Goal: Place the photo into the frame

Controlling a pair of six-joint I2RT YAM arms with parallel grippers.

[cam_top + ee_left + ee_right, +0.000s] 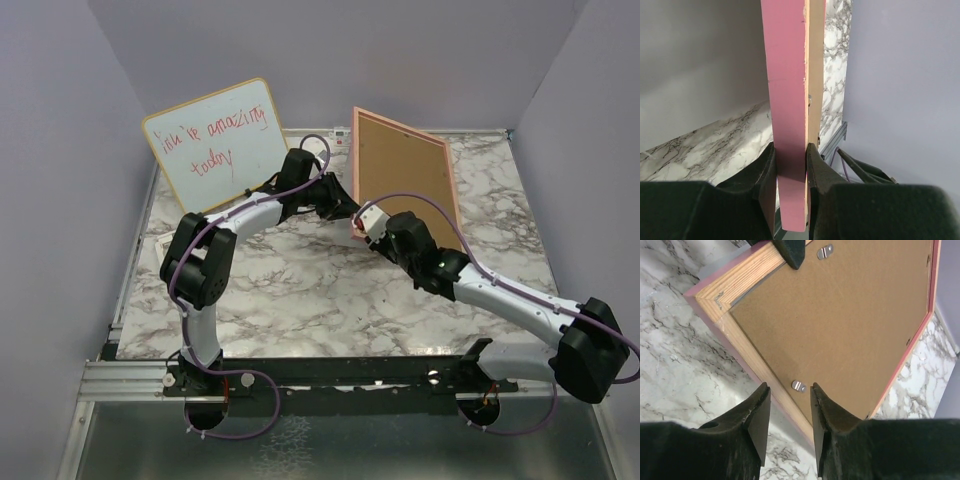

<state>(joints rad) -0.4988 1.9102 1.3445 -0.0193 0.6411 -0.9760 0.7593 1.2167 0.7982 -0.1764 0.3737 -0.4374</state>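
The frame (405, 165) stands on its short edge at the back of the table, tilted, with its brown backing board (850, 315) facing me. My left gripper (345, 205) is shut on the frame's left rail (787, 75), whose pink outer side and light-wood side sit pinched between the black fingers (820, 170). My right gripper (362, 228) hovers at the frame's lower rail (740, 280). Its jaws stand partly apart, either side of a small metal tab (798, 386) on the backing. Nothing is clamped between them. The photo is out of view.
A yellow-edged whiteboard (215, 145) with red handwriting leans at the back left. Grey walls close in the marble table (330, 290) on three sides. A metal rail (300, 375) runs along the near edge by the arm bases.
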